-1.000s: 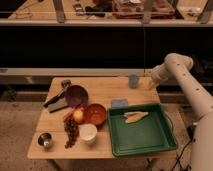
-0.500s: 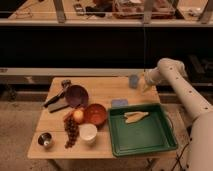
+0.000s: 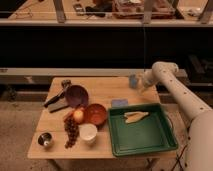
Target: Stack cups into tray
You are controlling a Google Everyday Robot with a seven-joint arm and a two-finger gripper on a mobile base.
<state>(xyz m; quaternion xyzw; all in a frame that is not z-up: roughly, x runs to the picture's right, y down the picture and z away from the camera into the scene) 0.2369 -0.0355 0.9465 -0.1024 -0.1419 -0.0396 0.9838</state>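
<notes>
1. The gripper hung over the far right part of the wooden table, at the end of the white arm. It was part open.
2. The pale blue cup stood upright just beside the gripper, on its picture-left side. Whether the two touched could not be made out.
3. The green tray lay near the gripper, on the camera's side of it, with a pale yellowish item inside and no cup in it.
4. A small blue-grey square lay on the table between the gripper and the tray's far left corner.
5. The steel cup stood well apart from the gripper, at the table's near left corner.
6. The purple bowl, orange bowl, white bowl and grapes sat to the gripper's picture-left, nearer the camera.
</notes>
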